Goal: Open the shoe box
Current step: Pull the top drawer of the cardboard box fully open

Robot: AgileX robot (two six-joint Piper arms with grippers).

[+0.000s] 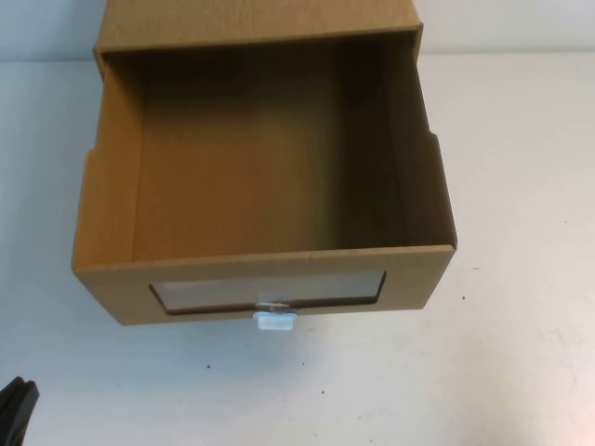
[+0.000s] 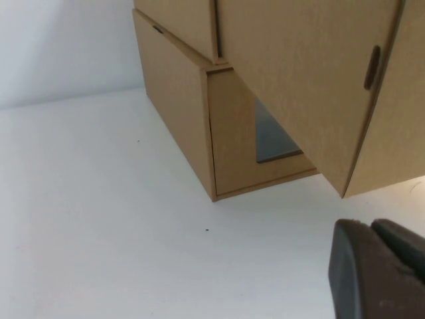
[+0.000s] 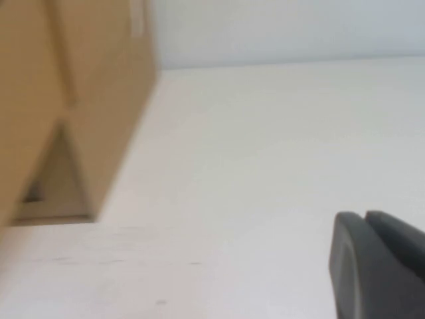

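Shoe box (image 1: 270, 265): fills the upper centre of the high view, standing on the white tabletop (image 1: 502, 372). Drawer drawn well out of the sleeve (image 1: 260, 23) toward the lower edge of the frame, brown inside bare to the floor. Reads as open already, judging by how much of the drawer shows.

Left pincer (image 1: 14, 409): lower left corner of the high view, well apart from the box, fingers (image 2: 352, 272) pressed together, pinching nothing. Right pincer (image 3: 378, 266): outside the high view, seen only from its own wrist, low over bare tabletop with the box off to one side; pressed together as well, nothing held.

Possible trouble from here:
- Pulling any further could bring the drawer right out of the sleeve, since little overlap seems left at the back.
- Light cardboard with nothing bracing it: likely to slide or turn on the smooth surface at any nudge.
- A careless pass across the front could knock the drawer back in and undo the opening.
- A hard tug on the small pale tab (image 1: 275, 321) could tear it off below the window (image 1: 270, 290).

Count: one shoe box, made of one sleeve and one drawer; one window; one tab; two pincers.
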